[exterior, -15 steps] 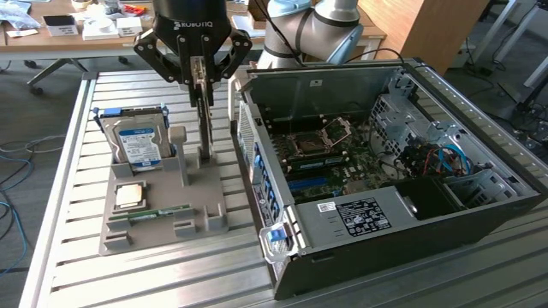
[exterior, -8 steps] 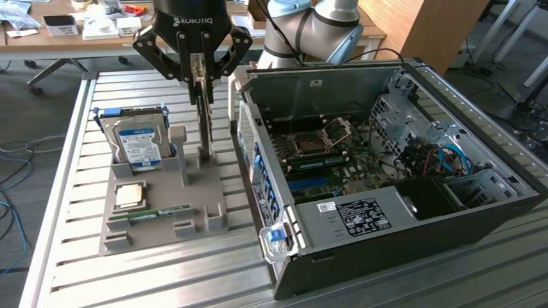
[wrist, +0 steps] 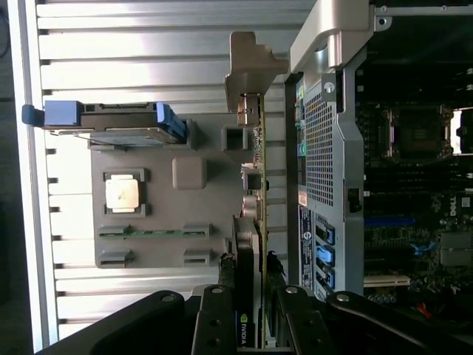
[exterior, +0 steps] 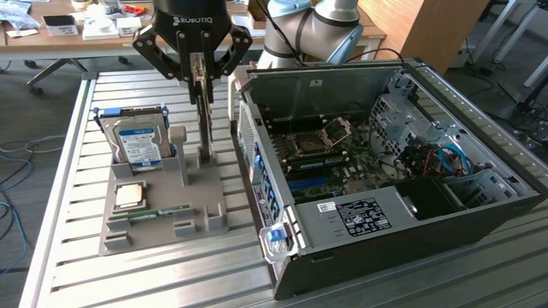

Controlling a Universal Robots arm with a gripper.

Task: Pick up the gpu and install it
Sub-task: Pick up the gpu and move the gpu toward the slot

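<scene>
The gpu (exterior: pixel 205 122) hangs on edge as a thin dark card with a silver bracket, above the right side of the grey parts holder (exterior: pixel 154 221). Its lower edge is clear above the holder's slot. My gripper (exterior: pixel 199 74) comes straight down over the card's upper edge. In the wrist view the gripper (wrist: pixel 251 270) has a finger pressed against each face of the gpu (wrist: pixel 256 185), so it is shut on the card. The open computer case (exterior: pixel 385 160) lies just to the exterior view's right of the holder, with its motherboard (exterior: pixel 338 157) exposed.
The holder also carries a silver hard drive (exterior: pixel 137 144) with a blue-white label, a square processor chip (exterior: pixel 130 192) and a narrow green memory stick (exterior: pixel 158 212). The case's rear wall (wrist: pixel 325 148) is close beside the card. A slatted metal table (exterior: pixel 77 256) lies under everything.
</scene>
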